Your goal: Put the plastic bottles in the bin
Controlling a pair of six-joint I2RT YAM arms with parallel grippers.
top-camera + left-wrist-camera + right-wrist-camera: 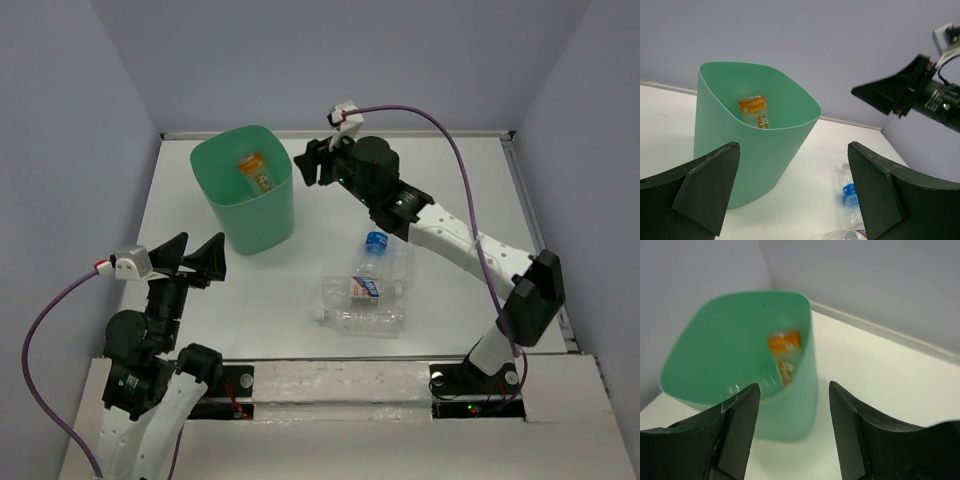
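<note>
Hovering just beside the right rim of the green bin, the right gripper has its fingers spread wide with nothing between them. Its own camera looks down past the two dark fingers into the bin, where an orange bottle lies against the inner wall. From overhead that orange bottle shows inside, toward the far side of the bin.

The left gripper hangs low at the near left of the white table, in front of the bin and apart from it, its fingers also set wide and holding nothing. Its camera faces the bin and catches the orange bottle over the rim, with the right gripper up at the right.

Three bottles lie close together on the table to the right of the bin, near the middle. A blue-labelled bottle sits farthest back, a labelled bottle lies across in front of it, and a clear bottle lies nearest the arms. Whether they touch one another is hard to tell.
</note>
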